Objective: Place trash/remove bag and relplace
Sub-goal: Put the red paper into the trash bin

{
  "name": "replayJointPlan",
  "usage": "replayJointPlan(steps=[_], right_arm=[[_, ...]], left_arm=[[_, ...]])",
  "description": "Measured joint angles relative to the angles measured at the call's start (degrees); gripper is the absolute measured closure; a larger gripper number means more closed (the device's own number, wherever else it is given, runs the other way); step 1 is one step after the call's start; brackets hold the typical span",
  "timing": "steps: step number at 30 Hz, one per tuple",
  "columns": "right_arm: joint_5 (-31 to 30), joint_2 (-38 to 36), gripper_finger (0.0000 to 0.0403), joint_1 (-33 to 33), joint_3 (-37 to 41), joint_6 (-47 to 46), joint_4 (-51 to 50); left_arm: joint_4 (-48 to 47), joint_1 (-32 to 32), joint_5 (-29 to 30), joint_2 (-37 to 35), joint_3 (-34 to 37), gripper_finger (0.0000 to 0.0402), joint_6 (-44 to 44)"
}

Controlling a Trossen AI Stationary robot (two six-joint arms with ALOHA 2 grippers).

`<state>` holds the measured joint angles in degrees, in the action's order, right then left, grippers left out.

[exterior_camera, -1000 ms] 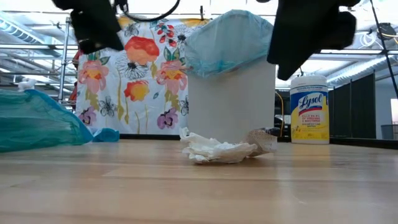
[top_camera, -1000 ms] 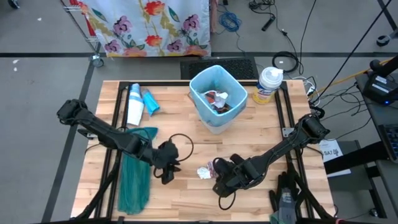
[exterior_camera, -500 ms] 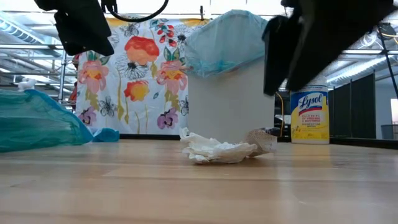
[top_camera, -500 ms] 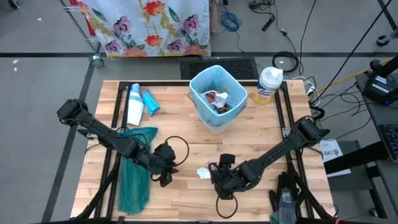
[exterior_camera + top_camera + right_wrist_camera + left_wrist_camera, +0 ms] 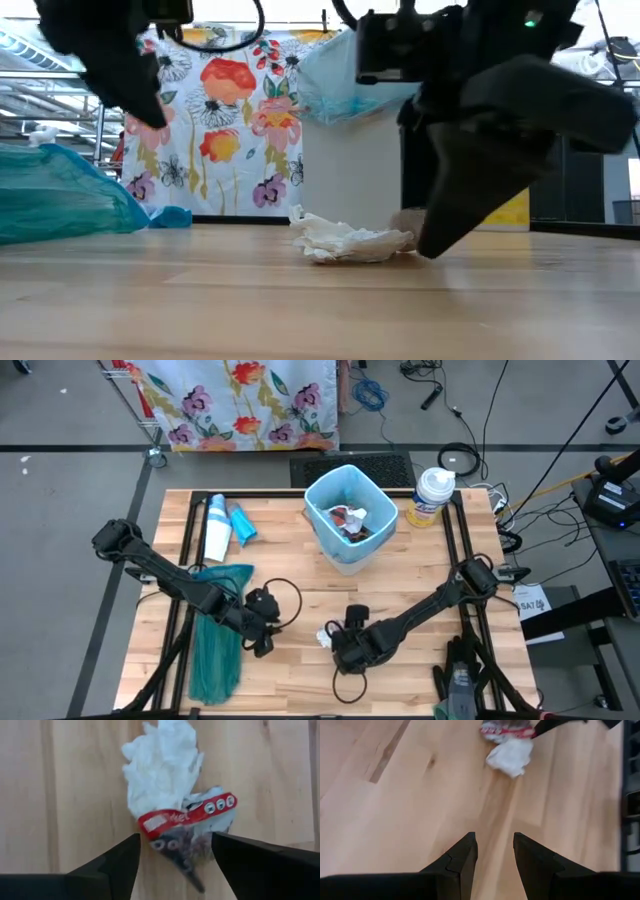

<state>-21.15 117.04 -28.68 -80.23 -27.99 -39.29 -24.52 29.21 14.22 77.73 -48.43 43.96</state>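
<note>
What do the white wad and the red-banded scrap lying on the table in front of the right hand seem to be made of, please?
The white wad looks like soft matte tissue or paper: it is crumpled into many fine folds. The red-banded scrap looks like a thin printed wrapper, probably plastic film or coated paper: it has a glossy red strip with small icons.

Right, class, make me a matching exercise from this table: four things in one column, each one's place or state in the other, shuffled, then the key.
1. white paper wad
2. white bin
3. teal bag
4. wipes canister

A. lined with pale blue plastic, trash inside
B. lying flat near the left arm
C. on bare wood before the right gripper
D. upright beside the bin

Pairs: 1-C, 2-A, 3-B, 4-D
</note>
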Motion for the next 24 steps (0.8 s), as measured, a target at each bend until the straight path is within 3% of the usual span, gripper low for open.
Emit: replayJointPlan(steps=[5,12,24], right_arm=[[0.1,0.0,0.0223,2.1,0.0,0.3,0.3],[7.3,-0.3,0.0384,4.7,-2.6,-5.7,-4.5],[3.7,-0.6,0.0402,6.2,-26.8,-5.5,-31.7]], left_arm=[[0.5,-0.4,-0.2,0.0,3.6,0.0269,-0.9],[-0.2,-1.6,-2.0,-0.9,8.2,0.0269,-5.0],[-0.4,-13.0,-8.1,-5.5,13.2,0.0269,-19.4]])
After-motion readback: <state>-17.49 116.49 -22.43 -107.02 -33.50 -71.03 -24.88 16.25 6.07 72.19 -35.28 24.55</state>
